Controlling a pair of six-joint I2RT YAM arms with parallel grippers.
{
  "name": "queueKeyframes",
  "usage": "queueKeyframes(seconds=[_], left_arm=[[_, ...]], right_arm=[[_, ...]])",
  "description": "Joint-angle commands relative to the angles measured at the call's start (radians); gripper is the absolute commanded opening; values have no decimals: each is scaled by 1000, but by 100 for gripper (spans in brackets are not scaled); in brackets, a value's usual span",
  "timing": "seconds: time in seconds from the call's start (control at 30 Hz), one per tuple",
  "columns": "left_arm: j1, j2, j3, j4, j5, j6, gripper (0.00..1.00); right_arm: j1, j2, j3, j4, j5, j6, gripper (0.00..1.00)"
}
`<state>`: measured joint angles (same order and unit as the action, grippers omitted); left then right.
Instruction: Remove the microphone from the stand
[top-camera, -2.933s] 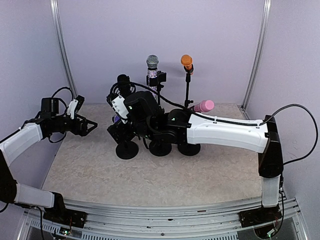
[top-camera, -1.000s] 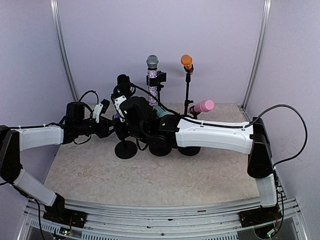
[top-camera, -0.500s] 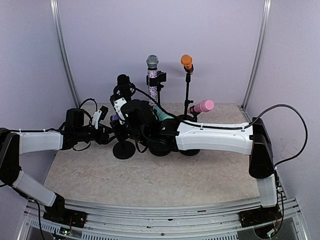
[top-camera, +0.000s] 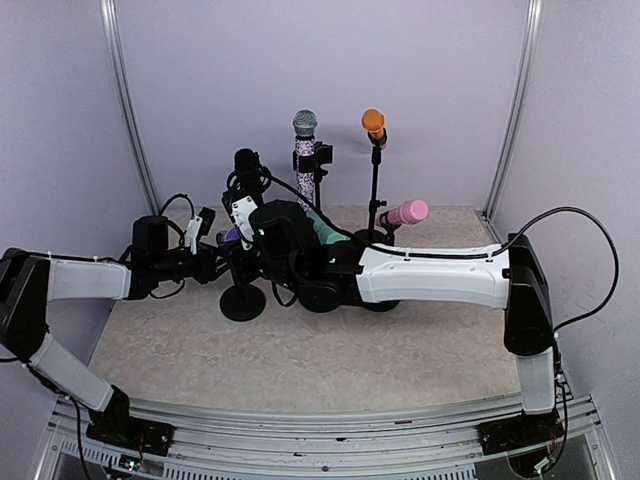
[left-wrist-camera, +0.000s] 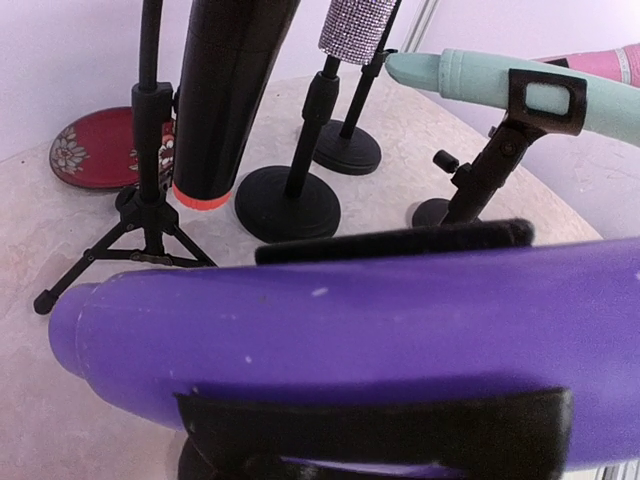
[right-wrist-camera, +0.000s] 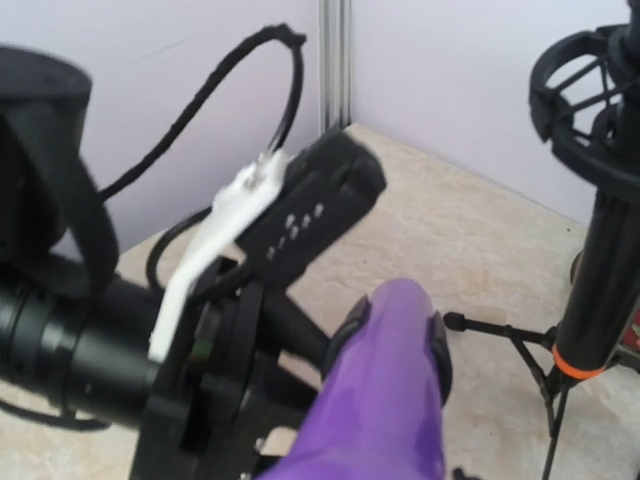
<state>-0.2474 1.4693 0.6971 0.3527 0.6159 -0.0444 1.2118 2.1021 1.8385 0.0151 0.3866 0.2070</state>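
The mic (left-wrist-camera: 200, 330) is to be drawn straight off the stand (top-camera: 243, 300); right gripper state unclear; left gripper closing on the stand to steady it

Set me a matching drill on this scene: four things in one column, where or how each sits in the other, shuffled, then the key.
Things
1. purple microphone
2. orange-headed microphone
3. pink microphone
4. red plate

Places
A. flat on the table, next to the tripod
B. upright on the tall thin stand at the back
C. at the right arm's fingers, whether gripped or not unclear
D. tilted, rightmost in the row

Pairs: 1-C, 2-B, 3-D, 4-A
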Motion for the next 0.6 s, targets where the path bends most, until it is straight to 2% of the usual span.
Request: queueKeyframes(seconds=[0.0, 0.03, 0.13, 0.57], left_arm=[[3, 17, -9, 60, -9, -35, 13], [35, 16, -12, 63, -22, -33, 7], [66, 14, -23, 70, -59, -32, 0], [80, 19, -20, 38, -192, 8, 0]], right_arm=[[27, -51, 1, 105, -76, 26, 0], [29, -53, 0, 106, -70, 19, 0], [40, -59, -5, 106, -49, -6, 0], [102, -151, -78, 107, 36, -85, 0]])
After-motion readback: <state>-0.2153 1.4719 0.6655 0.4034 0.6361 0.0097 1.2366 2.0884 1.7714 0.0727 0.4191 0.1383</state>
